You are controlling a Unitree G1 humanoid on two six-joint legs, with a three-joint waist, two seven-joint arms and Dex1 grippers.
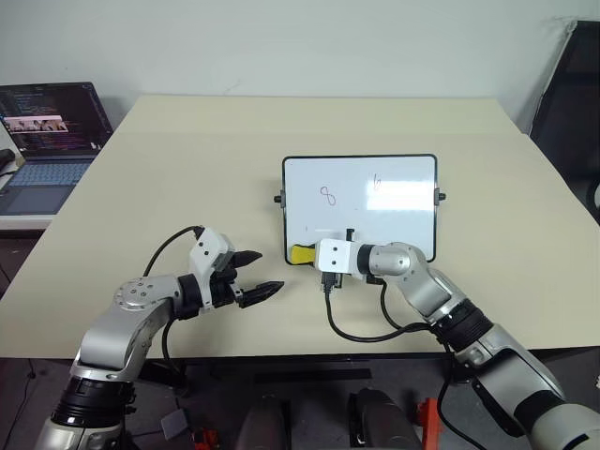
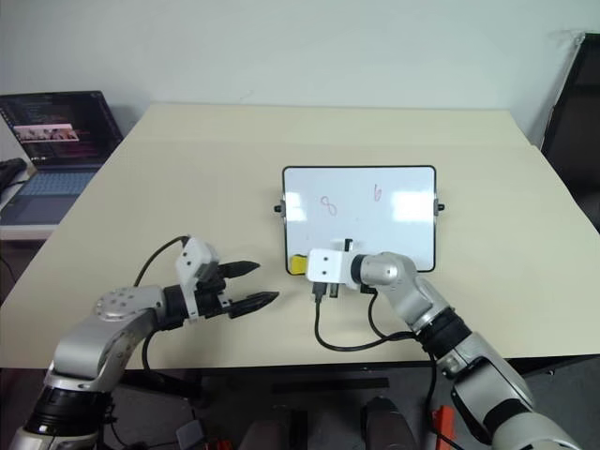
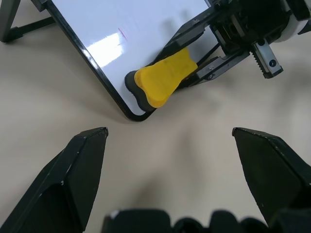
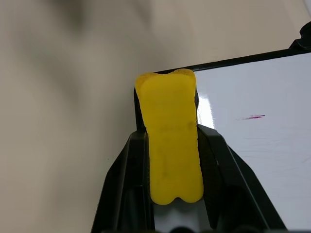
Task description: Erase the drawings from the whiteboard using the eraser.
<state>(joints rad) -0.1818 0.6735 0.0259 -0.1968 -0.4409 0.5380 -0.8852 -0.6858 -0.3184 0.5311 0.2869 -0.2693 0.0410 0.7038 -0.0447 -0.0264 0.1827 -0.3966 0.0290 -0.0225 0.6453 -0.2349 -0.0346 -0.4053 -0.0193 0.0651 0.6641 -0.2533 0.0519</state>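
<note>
The whiteboard (image 1: 403,217) stands tilted on its legs in the middle of the table, with a black frame and a knob on each short side. Two drawings show on it, a thin mark like an 8 (image 1: 328,196) and one like a 6 (image 1: 377,181). A faint reddish streak (image 4: 252,117) sits close to the board's near left corner. My right gripper (image 1: 307,255) is shut on the yellow eraser (image 1: 300,254), whose dark-padded tip (image 3: 133,90) rests over that corner. My left gripper (image 1: 266,272) hovers open just left of the board's corner, nothing between its fingers (image 3: 87,165).
A laptop (image 1: 47,141) with its screen lit stands on a lower surface off the table's left side. A dark chair-like object (image 1: 572,103) is beyond the table's right edge. A black cable (image 1: 356,336) loops from my right wrist back to the arm, just short of the table's near edge.
</note>
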